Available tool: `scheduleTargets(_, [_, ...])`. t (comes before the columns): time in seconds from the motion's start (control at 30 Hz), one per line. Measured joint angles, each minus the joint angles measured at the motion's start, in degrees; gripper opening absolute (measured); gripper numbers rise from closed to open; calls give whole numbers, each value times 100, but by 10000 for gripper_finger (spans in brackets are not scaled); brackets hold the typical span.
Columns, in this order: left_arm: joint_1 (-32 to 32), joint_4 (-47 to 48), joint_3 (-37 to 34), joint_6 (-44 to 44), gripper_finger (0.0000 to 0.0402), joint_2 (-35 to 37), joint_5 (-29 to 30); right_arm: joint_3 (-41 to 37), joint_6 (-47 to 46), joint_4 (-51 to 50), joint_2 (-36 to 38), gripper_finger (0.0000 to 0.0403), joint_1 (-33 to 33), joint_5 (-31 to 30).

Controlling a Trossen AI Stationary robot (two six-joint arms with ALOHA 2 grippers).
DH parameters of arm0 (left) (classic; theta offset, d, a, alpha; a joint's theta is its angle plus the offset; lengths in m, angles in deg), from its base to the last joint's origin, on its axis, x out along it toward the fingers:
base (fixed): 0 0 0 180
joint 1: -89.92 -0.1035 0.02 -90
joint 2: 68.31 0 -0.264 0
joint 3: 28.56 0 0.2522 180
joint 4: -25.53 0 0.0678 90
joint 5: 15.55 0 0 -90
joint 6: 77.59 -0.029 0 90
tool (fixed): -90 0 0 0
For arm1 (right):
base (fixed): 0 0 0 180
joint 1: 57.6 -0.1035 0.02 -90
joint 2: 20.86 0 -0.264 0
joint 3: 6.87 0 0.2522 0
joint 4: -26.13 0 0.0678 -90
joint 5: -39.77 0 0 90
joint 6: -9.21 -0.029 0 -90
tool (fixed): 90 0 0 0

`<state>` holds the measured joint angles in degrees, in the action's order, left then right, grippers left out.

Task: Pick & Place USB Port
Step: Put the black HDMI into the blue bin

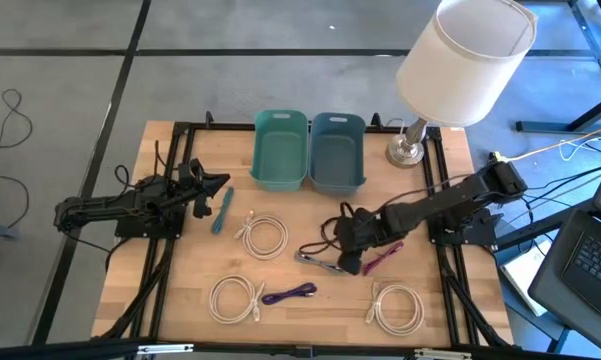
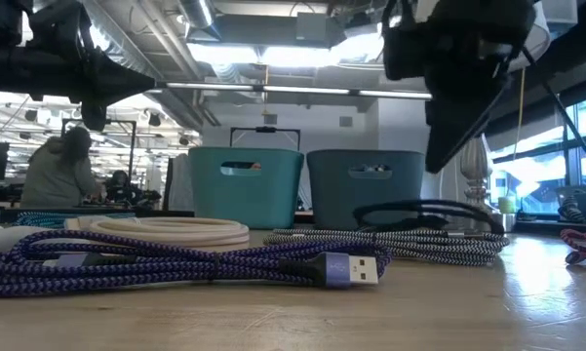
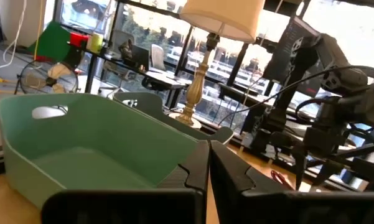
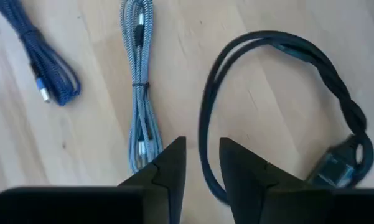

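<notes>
Several coiled USB cables lie flat on the wooden table. A black cable lies beside a grey braided one, with a magenta one to their right. A purple cable lies near the front. My right gripper hovers above the black cable's loop, fingers slightly open and pointing down, with a strand of the loop showing in the gap below them. My left gripper is shut and empty, held level at the table's left and pointing at the green bin.
A blue-grey bin stands right of the green one at the far edge. A lamp stands at the far right corner. A teal cable and three white coils lie around the table. A laptop sits off to the right.
</notes>
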<state>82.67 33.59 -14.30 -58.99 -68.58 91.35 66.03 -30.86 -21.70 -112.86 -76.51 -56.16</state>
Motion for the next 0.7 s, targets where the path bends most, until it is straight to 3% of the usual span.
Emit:
scheduleTargets(0.2, [0, -3, 0, 171, 6, 0, -144, 0, 154, 579, -418, 119, 109, 742])
scheduleTargets(0.5, [2, -5, 0, 182, 6, 0, -157, -2, 448, 573, -526, 220, 267, 762])
scheduleTargets(0.7, [2, 43, 0, 179, 6, -2, -157, -92, 494, 550, -523, 233, 278, 761])
